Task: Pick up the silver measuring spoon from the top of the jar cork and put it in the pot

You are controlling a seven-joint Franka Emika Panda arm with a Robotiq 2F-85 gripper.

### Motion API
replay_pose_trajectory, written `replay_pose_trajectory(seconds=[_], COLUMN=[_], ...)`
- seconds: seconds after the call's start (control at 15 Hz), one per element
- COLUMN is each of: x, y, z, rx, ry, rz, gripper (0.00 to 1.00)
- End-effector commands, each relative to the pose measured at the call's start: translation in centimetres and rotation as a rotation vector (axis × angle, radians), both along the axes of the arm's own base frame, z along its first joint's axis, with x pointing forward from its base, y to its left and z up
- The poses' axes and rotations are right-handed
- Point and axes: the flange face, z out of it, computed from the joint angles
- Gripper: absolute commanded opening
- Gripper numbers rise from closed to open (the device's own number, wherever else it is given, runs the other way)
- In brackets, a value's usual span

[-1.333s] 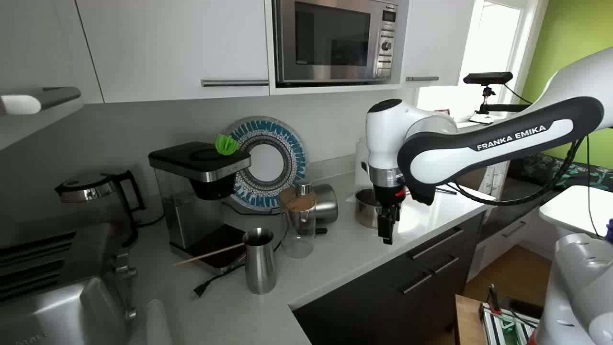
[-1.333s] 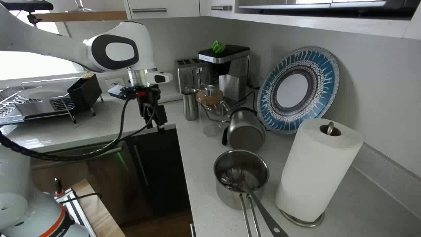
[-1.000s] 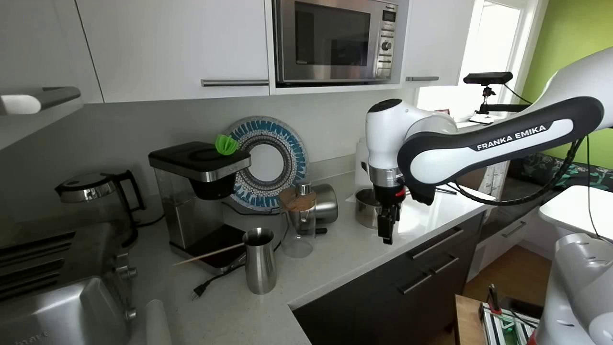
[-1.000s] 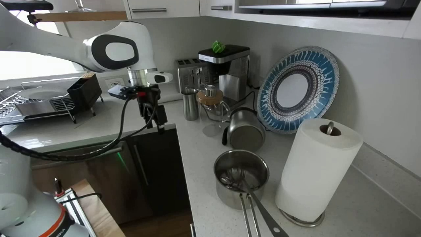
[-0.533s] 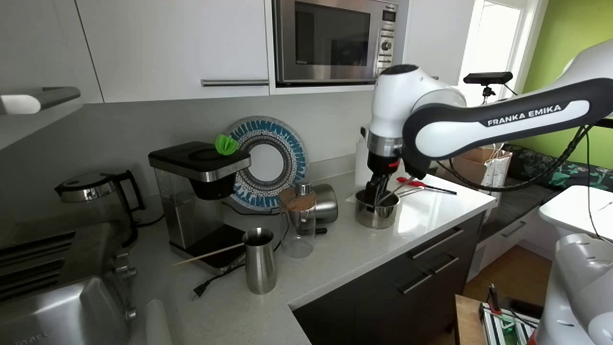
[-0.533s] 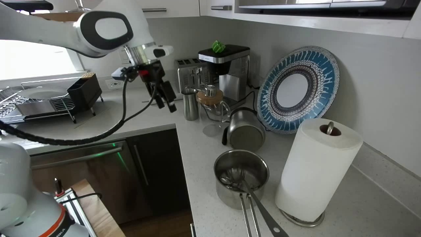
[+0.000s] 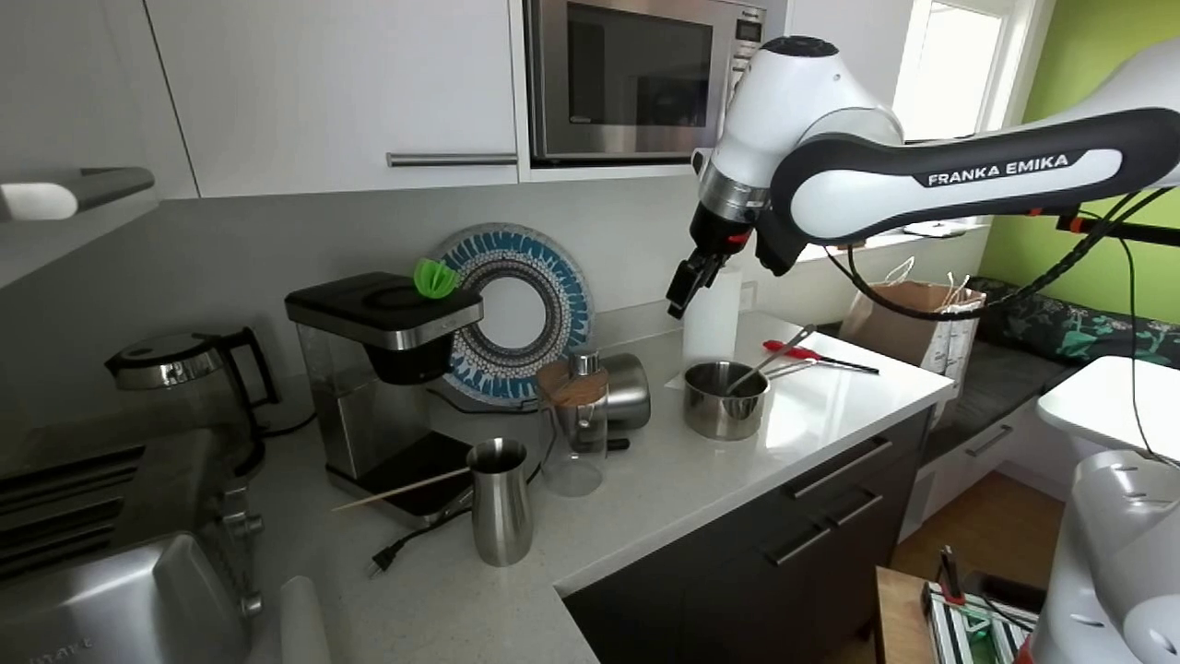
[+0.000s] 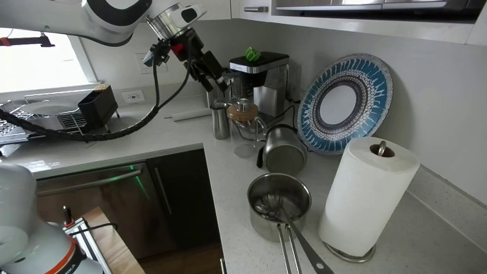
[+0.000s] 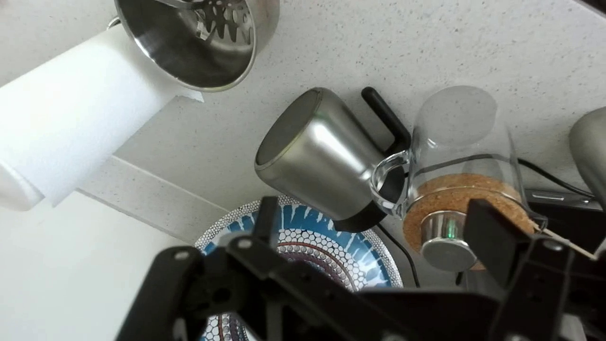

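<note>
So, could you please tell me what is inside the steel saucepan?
The steel saucepan holds a slotted utensil, its long handle sticking out past the rim. Shiny shapes beside its head are too unclear to name, and whatever lies directly under that head is covered.

Fingers (image 9: 492,239) higher, more tilted.

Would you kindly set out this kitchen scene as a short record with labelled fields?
Object to move: small silver measuring spoon, atop the round brown cork of a clear glass jar
Destination: round shiny steel pot, with a slotted metal utensil resting in it
Robot: black gripper, open, holding nothing
Beside the pot: white paper-towel roll, standing
Lying sideways: black-handled steel vessel
Leaning: round blue-and-white patterned disc
Status: spoon not yet grasped
</note>
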Motion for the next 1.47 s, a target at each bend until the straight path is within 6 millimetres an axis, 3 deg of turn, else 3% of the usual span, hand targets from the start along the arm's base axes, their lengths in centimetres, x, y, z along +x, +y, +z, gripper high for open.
replay_pose_trajectory(seconds=[0.0,0.33,0.53,0.6,0.8,1.13,1.4], x=[1.6,7.5,10.0,8.2,9.0,12.1,14.4], y=[0.9,-0.6,-1.6,-1.1,-1.3,-2.6,-3.5], z=[-1.4,-5.9,-5.5,-6.2,-6.3,-6.9,-7.4], rx=[0.102,0.229,0.231,0.209,0.209,0.434,0.486], ry=[0.034,0.121,0.089,0.102,0.104,0.132,0.143], rz=[0.004,-0.007,-0.031,-0.021,-0.023,-0.018,-0.043], gripper=[1.00,1.00,1.00,1.00,1.00,1.00,1.00])
